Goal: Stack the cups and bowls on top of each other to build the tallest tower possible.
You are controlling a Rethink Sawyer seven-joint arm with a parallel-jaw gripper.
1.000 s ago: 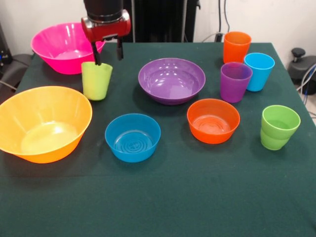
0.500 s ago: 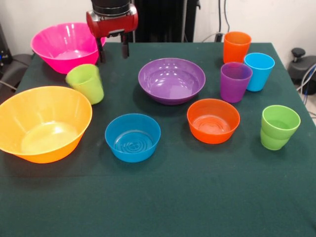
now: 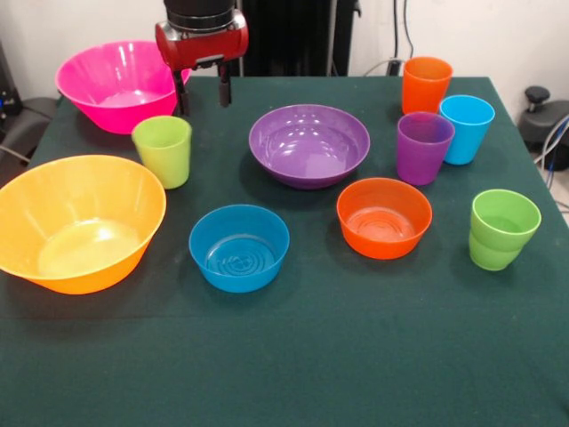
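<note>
My gripper [image 3: 203, 94] hangs open and empty above the table's far left, between the pink bowl [image 3: 111, 84] and the purple bowl [image 3: 309, 144]. The lime-yellow cup [image 3: 164, 149] stands upright on the cloth just below and left of the fingertips, apart from them. Nearer the front are the yellow-orange bowl [image 3: 78, 221], the small blue bowl [image 3: 239, 246] and the small orange bowl [image 3: 384, 216]. At the right stand the orange cup [image 3: 426, 84], light blue cup [image 3: 466, 129], purple cup [image 3: 423, 147] and green cup [image 3: 503, 229]. No tower shows; every piece stands singly.
The dark green tablecloth [image 3: 293, 356] runs to the picture's front edge. Cables and a black stand lie beyond the table's right edge.
The gripper let go of the lime-yellow cup and rose up and to the right. The cup tipped, then settled upright on the cloth.
</note>
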